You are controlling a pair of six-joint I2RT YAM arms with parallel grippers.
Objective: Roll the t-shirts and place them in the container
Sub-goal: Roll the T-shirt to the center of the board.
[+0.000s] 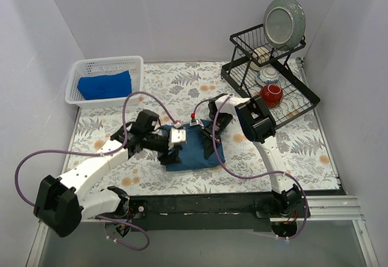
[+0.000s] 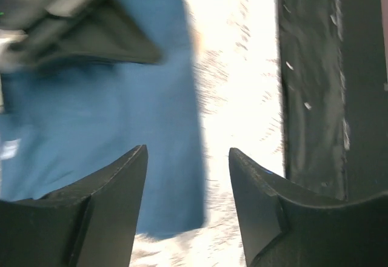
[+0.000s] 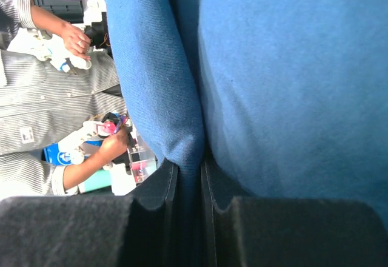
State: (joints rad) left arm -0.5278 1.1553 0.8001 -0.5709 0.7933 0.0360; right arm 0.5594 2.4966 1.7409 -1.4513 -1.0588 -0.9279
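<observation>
A dark teal-blue t-shirt [image 1: 195, 150] lies folded in the middle of the floral table [image 1: 182, 85]. My left gripper [image 1: 171, 152] hovers at its left edge, jaws open and holding nothing; in the left wrist view the t-shirt [image 2: 103, 127] lies under the left finger with its edge between the fingertips [image 2: 136, 158]. My right gripper [image 1: 213, 138] sits on the shirt's right side, shut on a fold of the t-shirt [image 3: 176, 121]. A brighter royal blue t-shirt [image 1: 105, 85] lies in the white basket [image 1: 82, 68].
A black dish rack [image 1: 267, 91] at the back right holds a grey plate [image 1: 284, 22], a red bowl [image 1: 271, 94] and a patterned bowl [image 1: 268, 74]. The black table edge rail [image 1: 200, 205] runs along the front. Walls close in on left, right and back.
</observation>
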